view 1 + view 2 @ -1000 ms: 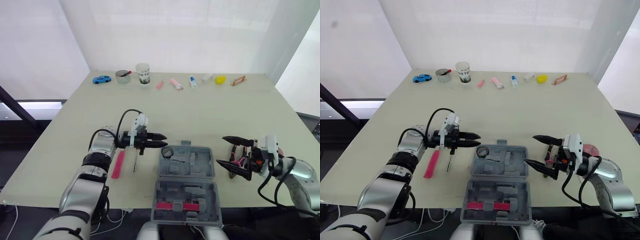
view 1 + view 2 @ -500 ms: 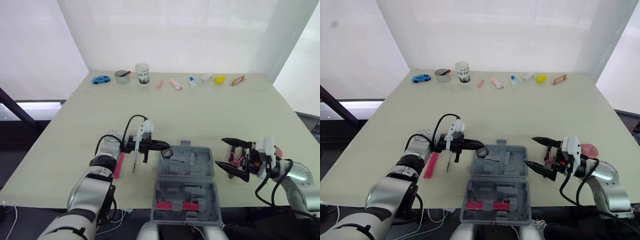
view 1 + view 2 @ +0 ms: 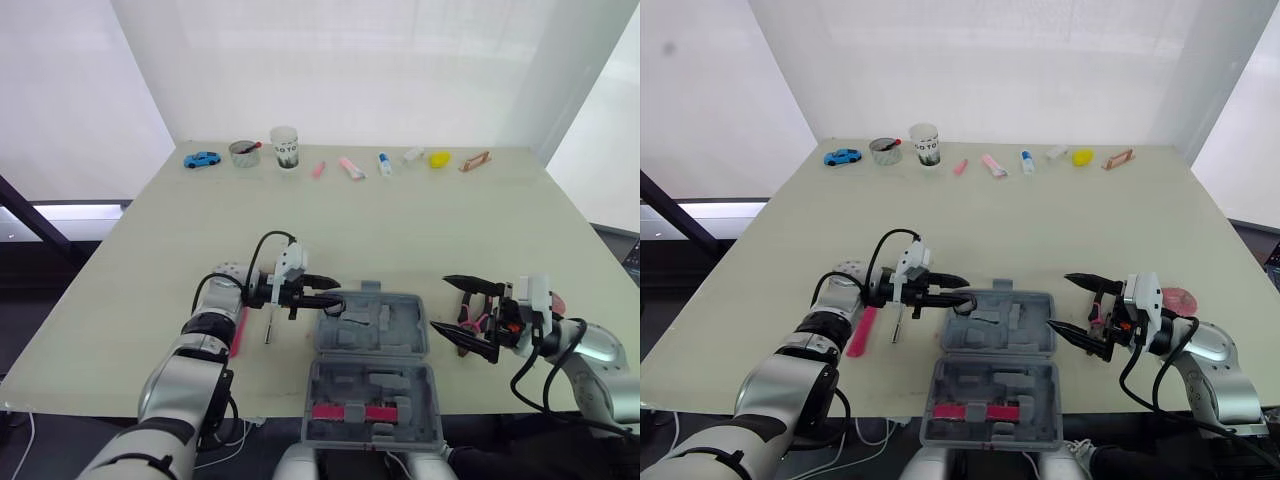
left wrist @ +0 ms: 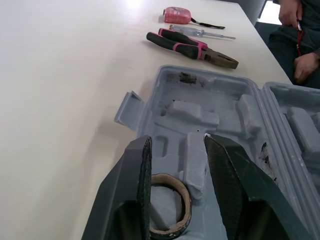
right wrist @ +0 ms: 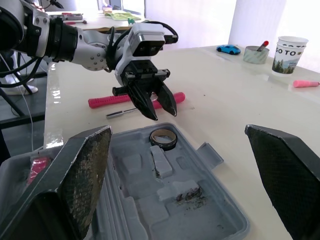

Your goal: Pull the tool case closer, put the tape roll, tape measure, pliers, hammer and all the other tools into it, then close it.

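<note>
Along the far edge of your bench (image 3: 400, 220) runs a row of clutter well apart from the work: a blue toy car (image 3: 202, 159), a small tin (image 3: 244, 152), a paper cup (image 3: 285, 147) and a few small bits to their right. Just left of the tool case (image 3: 424, 335) lies the pink-handled hammer (image 3: 236, 330), with a screwdriver (image 3: 270, 325) between it and the case.

On the case's right, your right pincer (image 3: 445, 305) hangs spread wide and empty, and it partly hides the pliers (image 4: 192, 47) lying behind it. The pink tape measure (image 3: 1178, 298) sits further right, and a slim tester screwdriver (image 4: 202, 32) lies between the two.

The case lies open at the near edge, both grey halves flat. The tape roll (image 5: 163, 137) lies flat in the far-left pocket of the far half. Your left pincer (image 5: 162, 113) hovers over that corner, fingers parted and not clamped on the roll. The near half holds a pink piece (image 3: 345, 411) in a moulded slot.
</note>
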`<action>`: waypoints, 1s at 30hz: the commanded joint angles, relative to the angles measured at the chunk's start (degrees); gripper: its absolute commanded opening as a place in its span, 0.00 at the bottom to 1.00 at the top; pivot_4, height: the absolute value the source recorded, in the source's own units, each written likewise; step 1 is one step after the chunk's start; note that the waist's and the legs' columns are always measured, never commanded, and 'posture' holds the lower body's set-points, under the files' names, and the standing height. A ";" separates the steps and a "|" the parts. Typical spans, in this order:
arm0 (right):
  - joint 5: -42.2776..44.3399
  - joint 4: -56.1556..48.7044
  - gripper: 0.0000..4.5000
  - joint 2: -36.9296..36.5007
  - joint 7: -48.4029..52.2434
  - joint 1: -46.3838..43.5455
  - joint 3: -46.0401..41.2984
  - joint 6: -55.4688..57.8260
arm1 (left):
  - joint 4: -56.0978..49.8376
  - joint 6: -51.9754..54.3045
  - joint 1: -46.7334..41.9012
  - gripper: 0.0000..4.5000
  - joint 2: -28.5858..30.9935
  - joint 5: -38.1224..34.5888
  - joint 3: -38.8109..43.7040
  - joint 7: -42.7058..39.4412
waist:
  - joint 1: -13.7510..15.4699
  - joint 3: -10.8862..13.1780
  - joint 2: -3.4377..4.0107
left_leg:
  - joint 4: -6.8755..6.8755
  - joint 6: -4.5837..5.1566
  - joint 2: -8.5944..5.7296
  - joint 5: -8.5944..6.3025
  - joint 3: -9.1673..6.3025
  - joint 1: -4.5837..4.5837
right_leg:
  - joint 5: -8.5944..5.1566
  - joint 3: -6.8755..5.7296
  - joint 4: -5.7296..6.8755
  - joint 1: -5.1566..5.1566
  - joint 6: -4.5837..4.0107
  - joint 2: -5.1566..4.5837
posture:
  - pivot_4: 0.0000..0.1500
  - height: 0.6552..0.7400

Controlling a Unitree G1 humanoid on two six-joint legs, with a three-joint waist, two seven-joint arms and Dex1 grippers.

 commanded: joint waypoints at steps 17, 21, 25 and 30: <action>0.18 0.43 1.00 -0.26 0.16 0.24 -0.98 -2.64 | 2.95 -5.10 -1.56 0.06 -0.89 2.44 1.47 2.75 | 0.05 0.00 0.00 | 0.01 0.00 -0.16 0.00 0.11 0.09 | 0.08 -0.89 -0.02 -0.01 -0.29 -0.02 | 1.00 1.00; 0.23 0.05 1.00 -0.23 -0.13 0.10 -0.88 -2.39 | 4.00 -6.15 -1.60 0.06 -1.25 3.56 0.98 4.72 | 0.05 0.00 0.00 | 0.01 0.00 -0.16 0.00 0.11 0.09 | 0.08 -0.89 -0.02 -0.01 -0.29 -0.02 | 1.00 1.00; 0.27 0.14 1.00 -0.21 -0.09 0.03 -0.90 -2.44 | 5.07 -6.15 -1.53 0.06 -1.79 4.69 0.84 5.92 | 0.05 0.00 0.00 | 0.01 0.00 -0.16 0.00 0.11 0.09 | 0.08 -0.90 -0.02 -0.01 -0.29 -0.02 | 1.00 1.00; 0.33 -0.02 1.00 -0.21 -0.15 0.00 -0.87 -2.32 | 6.38 -6.43 -0.98 0.06 -2.60 7.44 -0.33 8.36 | 0.05 0.00 0.00 | 0.01 0.00 -0.17 0.00 0.10 0.08 | 0.08 -0.90 -0.02 -0.01 -0.29 -0.02 | 1.00 1.00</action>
